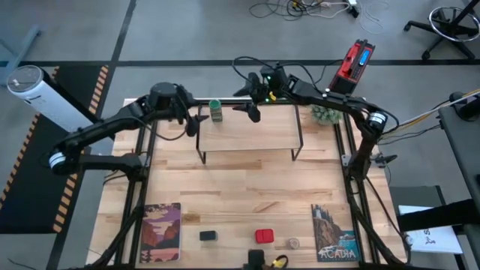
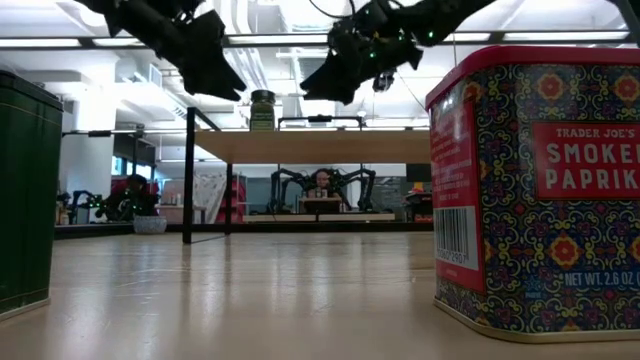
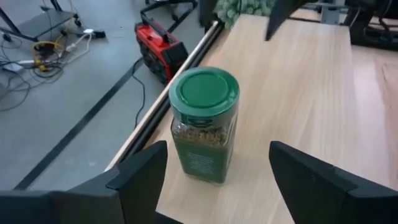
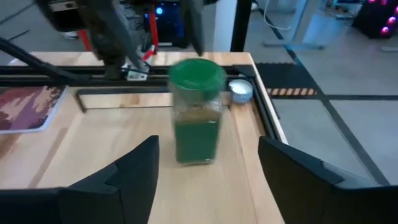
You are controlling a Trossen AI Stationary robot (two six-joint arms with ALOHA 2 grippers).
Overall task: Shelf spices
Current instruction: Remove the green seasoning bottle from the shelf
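Observation:
The green-capped bottle (image 1: 216,111) stands upright on its base at the far left end of the shelf's wooden board (image 1: 255,129). My left gripper (image 1: 193,120) hovers open just to its left, with the bottle (image 3: 204,124) a little ahead of the fingers. My right gripper (image 1: 253,112) hovers open to its right, facing the bottle (image 4: 198,112). Neither touches it. The dark grey square jar (image 1: 208,235), the red square tin (image 1: 264,236) and the tiny round beige jar (image 1: 293,243) stand near the table's near edge.
Two picture cards (image 1: 161,232) (image 1: 335,234) lie flat at the near corners. A green plant (image 1: 325,114) sits at the far right beside the shelf. A round silver tin (image 4: 239,91) lies on the table beyond the bottle. The shelf's black rod legs (image 1: 202,156) stand mid-table.

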